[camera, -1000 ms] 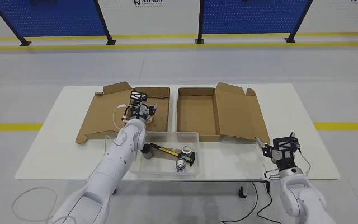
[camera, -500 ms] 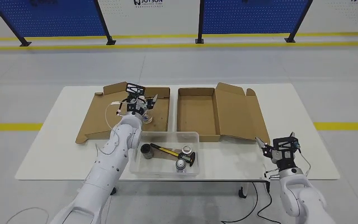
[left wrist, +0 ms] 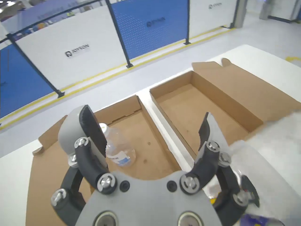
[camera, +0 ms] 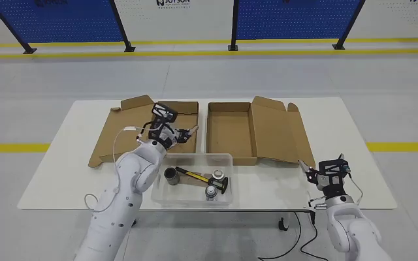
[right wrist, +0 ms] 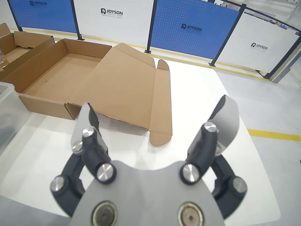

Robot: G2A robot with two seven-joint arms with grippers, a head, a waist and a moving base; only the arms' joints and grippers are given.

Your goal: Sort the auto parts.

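Behind clear bin (camera: 196,155), left box (camera: 189,115) holding plastic bottle (left wrist: 120,149), right box (camera: 228,130) alongside

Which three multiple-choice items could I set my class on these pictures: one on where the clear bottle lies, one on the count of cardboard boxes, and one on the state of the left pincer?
1. In which cardboard box does the clear bottle lie?
A. the left one
B. the right one
C. neither

2. How many cardboard boxes lie open?
A. one
B. two
C. three

3. How does the left pincer stand?
A. shut on the bottle
B. shut on nothing
C. open

Key:
1 A: the bottle lies on the floor of the left box.
2 B: the left box and the right box both have their flaps spread.
3 C: its jaws stand wide apart and grip nothing.
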